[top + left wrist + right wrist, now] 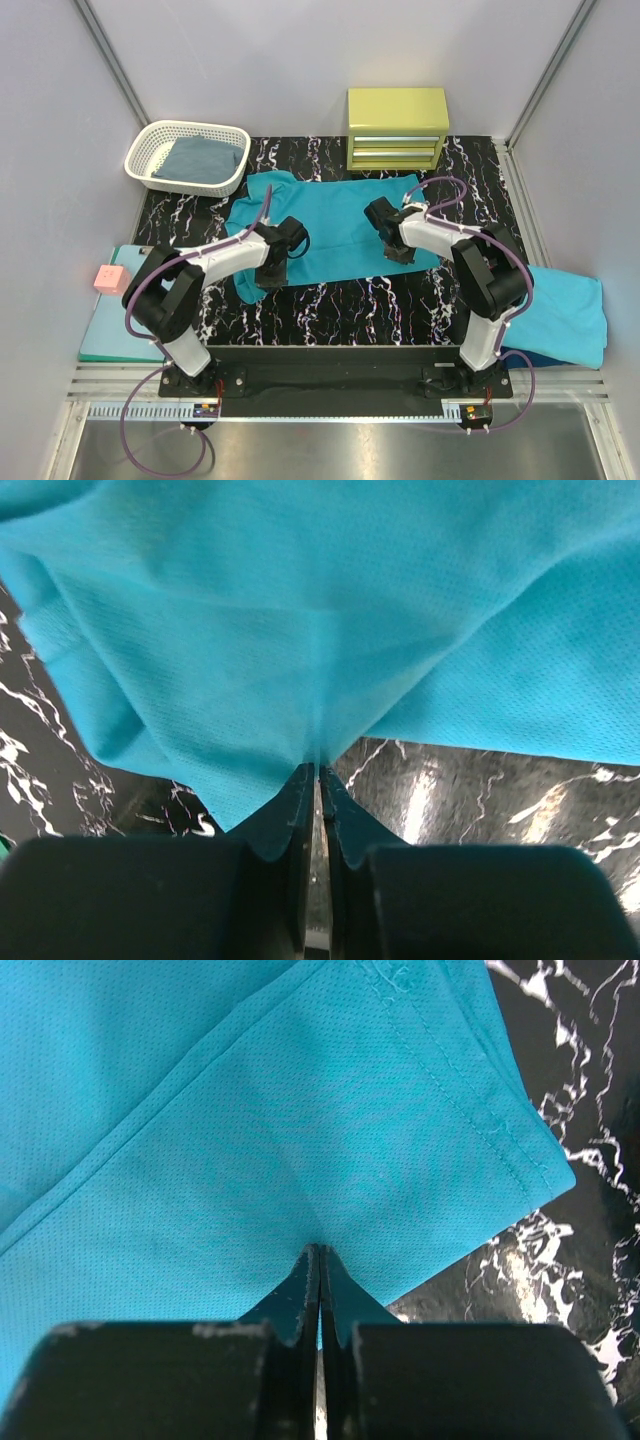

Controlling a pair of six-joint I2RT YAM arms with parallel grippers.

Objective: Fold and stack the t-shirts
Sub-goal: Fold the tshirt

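Pinching teal t-shirt (335,225): left tool (317,770), right tool (318,1252), clear only wrist-side.

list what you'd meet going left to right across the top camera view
pink block, white basket, left pincer, right pincer (both shut on the teal t-shirt), turquoise t-shirt at the right edge

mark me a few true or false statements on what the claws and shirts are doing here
1. The left claw is shut on the teal t-shirt. True.
2. The right claw hangs open above the table. False: it is shut on the same shirt.
3. The white basket holds nothing. False: a dark blue cloth lies in it.
4. A lighter turquoise shirt lies to the right of the right arm. True.
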